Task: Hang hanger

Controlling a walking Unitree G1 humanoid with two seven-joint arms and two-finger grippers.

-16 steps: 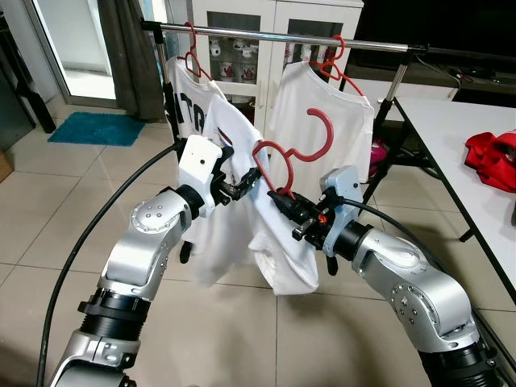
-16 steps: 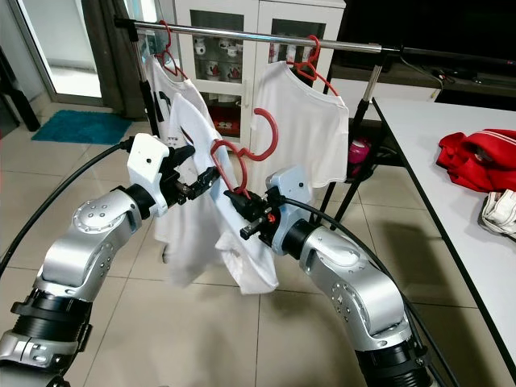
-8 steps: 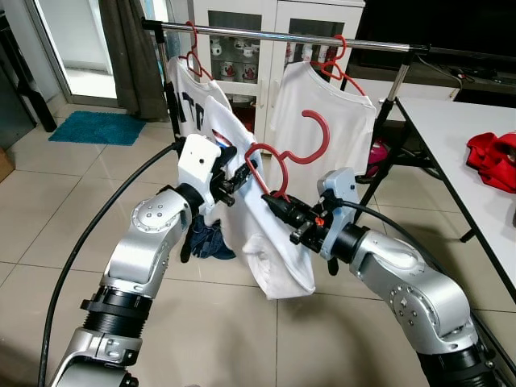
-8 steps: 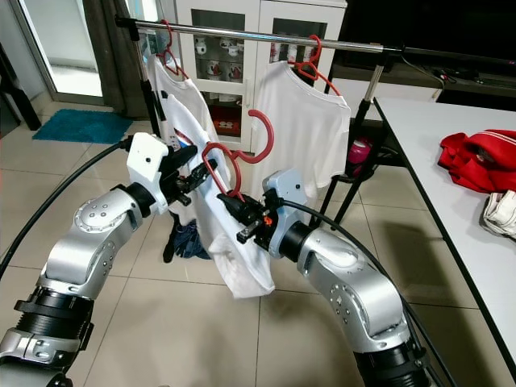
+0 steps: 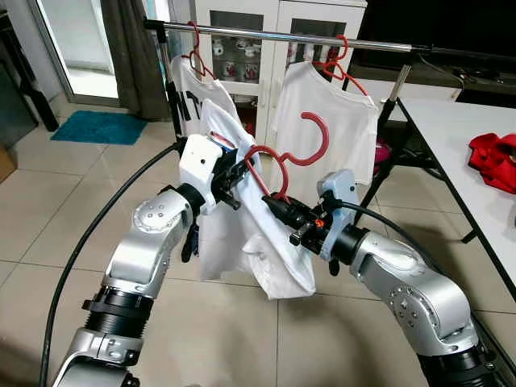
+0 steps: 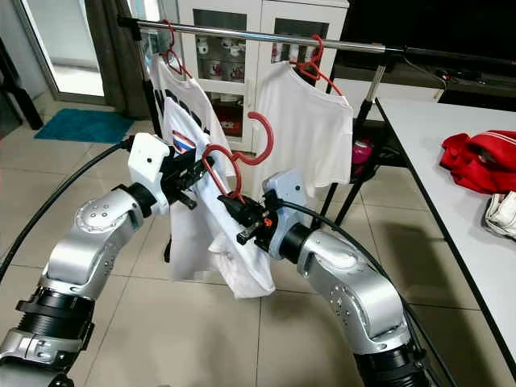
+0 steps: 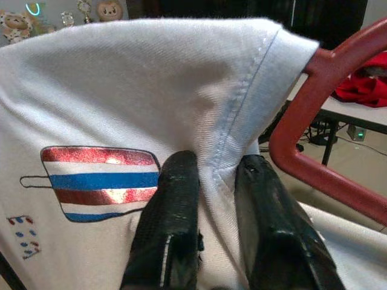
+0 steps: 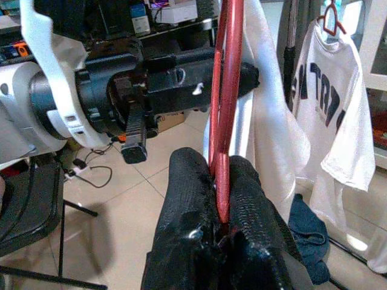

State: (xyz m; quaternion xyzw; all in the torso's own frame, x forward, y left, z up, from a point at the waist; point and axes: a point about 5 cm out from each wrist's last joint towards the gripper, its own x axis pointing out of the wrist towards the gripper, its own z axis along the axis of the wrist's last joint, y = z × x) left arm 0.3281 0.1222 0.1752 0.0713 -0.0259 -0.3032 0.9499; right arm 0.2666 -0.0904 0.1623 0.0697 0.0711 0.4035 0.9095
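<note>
Rail (image 5: pixel 266 32): silver bar across the top of the scene, on a dark stand, with two white T-shirts already hung on red hangers, one at its left end (image 5: pixel 193 89) and one further right (image 5: pixel 322 121).
Table (image 5: pixel 451 137): white, to the robot's right, bearing a bundled red garment (image 5: pixel 493 160).
White shirt (image 5: pixel 270 242): the one being handled, held in the air between the two arms below the rail; it drapes down from the red hanger and carries a small red, white and blue striped print (image 7: pixel 97 178).
Red hanger (image 5: pixel 278 157): threaded into the white shirt, its hook (image 5: pixel 316 137) curling up free, below the rail and not on it.
Left gripper (image 7: pixel 211 169): raised at the shirt's left shoulder; both black fingers pinch a seam fold of the white shirt, just beside the hanger's red arm.
Right gripper (image 8: pixel 219 163): raised on the other side, fingers clamped on the thin red bar of the red hanger, with the shirt hanging just behind.
Blue mat (image 5: pixel 97 127): on the tiled floor by the doorway, well apart from the rack.
</note>
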